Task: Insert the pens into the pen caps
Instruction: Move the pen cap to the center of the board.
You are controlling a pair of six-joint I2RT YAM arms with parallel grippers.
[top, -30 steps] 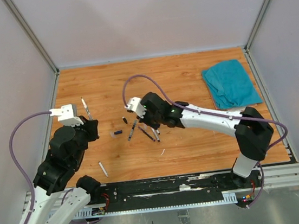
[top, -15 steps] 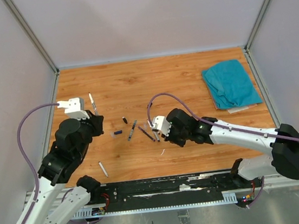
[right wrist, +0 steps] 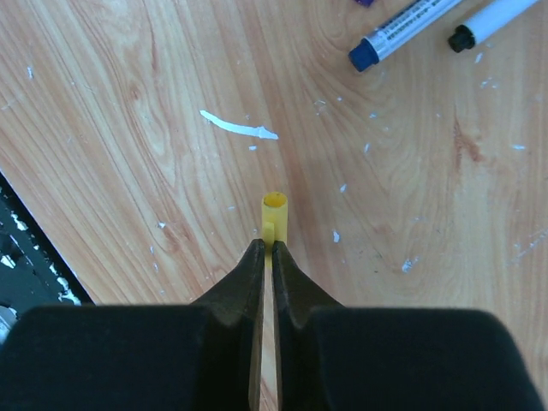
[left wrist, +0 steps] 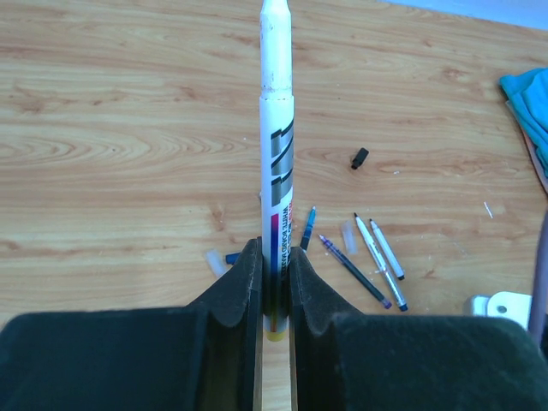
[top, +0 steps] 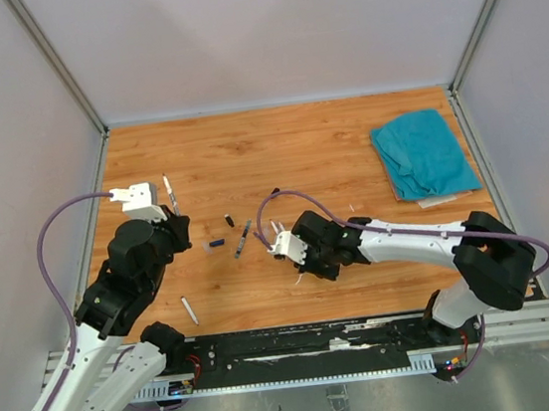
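Note:
My left gripper (left wrist: 274, 261) is shut on a white marker pen (left wrist: 276, 154) with a yellow end. The pen sticks straight out ahead of the jaws, above the wood, and shows as a thin white pen (top: 168, 190) by the left gripper (top: 176, 222). My right gripper (right wrist: 265, 250) is shut on a small yellow pen cap (right wrist: 274, 212), held low over the wood with its open end facing away. In the top view the right gripper (top: 299, 263) is mostly hidden under its wrist. Several loose pens (left wrist: 355, 271) and a black cap (left wrist: 359, 157) lie between the arms.
A teal cloth (top: 422, 153) lies at the back right. One white pen (top: 189, 310) rests near the front edge on the left. A dark cap (top: 217, 243) and a dark pen (top: 243, 237) lie mid-table. A white scrap (right wrist: 240, 128) lies just ahead of the yellow cap.
The right arm has swung from the pen cluster back towards the front edge, staying shut. The left gripper, still holding the pen, has shifted slightly right.

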